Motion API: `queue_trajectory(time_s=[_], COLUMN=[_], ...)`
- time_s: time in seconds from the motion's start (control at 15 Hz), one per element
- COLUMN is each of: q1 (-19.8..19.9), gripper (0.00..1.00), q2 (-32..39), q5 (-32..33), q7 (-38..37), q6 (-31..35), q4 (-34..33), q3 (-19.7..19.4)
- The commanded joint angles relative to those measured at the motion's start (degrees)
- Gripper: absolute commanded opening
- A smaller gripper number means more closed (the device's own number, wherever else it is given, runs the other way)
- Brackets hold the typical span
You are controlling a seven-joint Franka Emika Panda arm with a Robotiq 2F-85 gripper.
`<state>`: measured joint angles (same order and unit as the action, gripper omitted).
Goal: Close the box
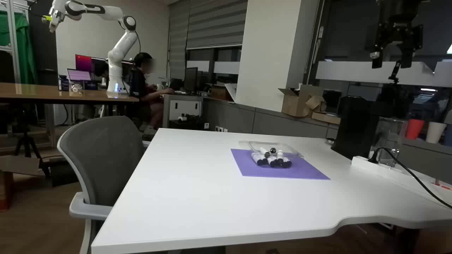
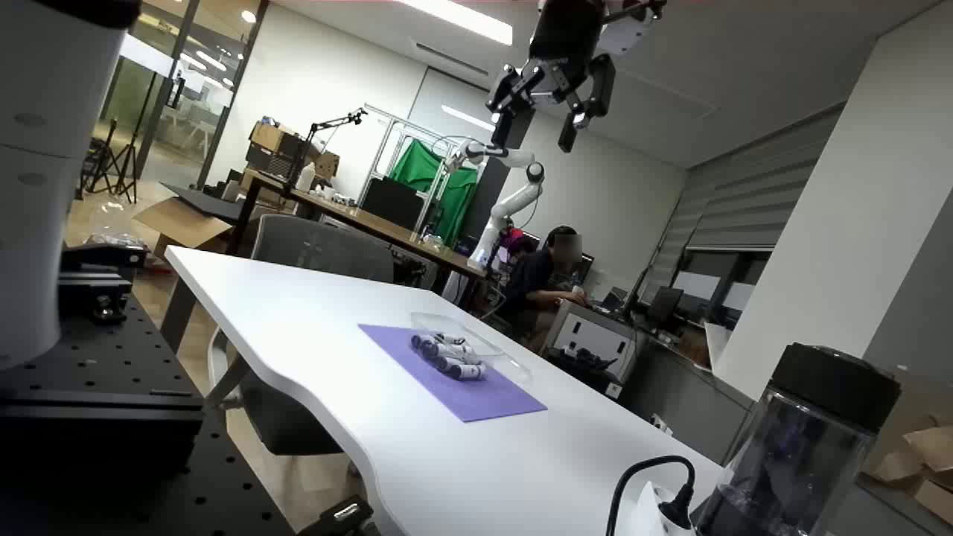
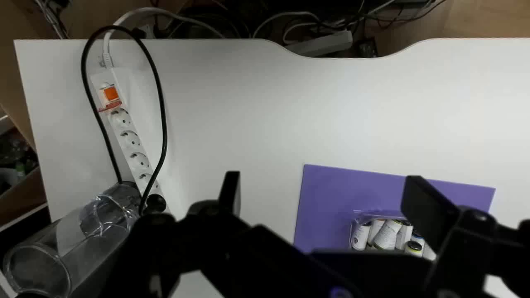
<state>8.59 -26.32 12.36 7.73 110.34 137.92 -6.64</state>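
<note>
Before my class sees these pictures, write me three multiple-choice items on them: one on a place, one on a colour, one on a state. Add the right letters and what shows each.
1. Where is the clear box?
A) On the chair
B) On the mat
C) On the floor

2. What colour is the mat?
A) Purple
B) Green
C) Red

3. How do the robot's jaws stand?
A) Shut on a bottle
B) Shut on the box
C) Apart, holding nothing

Key:
1 B: the wrist view shows the box and its small bottles with the mat around them.
2 A: the mat shows purple in all three views.
3 C: in both exterior views the jaws are spread high above the table, nothing between them.
</note>
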Motion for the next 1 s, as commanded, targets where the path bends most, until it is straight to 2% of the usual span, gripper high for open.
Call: queue_trajectory(time_s=[0.0,0.47,0.73,0.93], q1=[-0.5,-0.5,1.6,2.3], gripper=[1.0,1.0,1.0,1.0], q2=[0.0,0.0,9.8,19.2], q5=[0.2,0.2,-2.8,-7.9], q7=[-0.2,-0.2,-1.4,-0.6], q6=[-0.1,-0.1,11.5,20.0], q4=[-0.1,-0.1,-6.2,-12.2], q3=[-0.4,-0.4,-5.0,-8.3])
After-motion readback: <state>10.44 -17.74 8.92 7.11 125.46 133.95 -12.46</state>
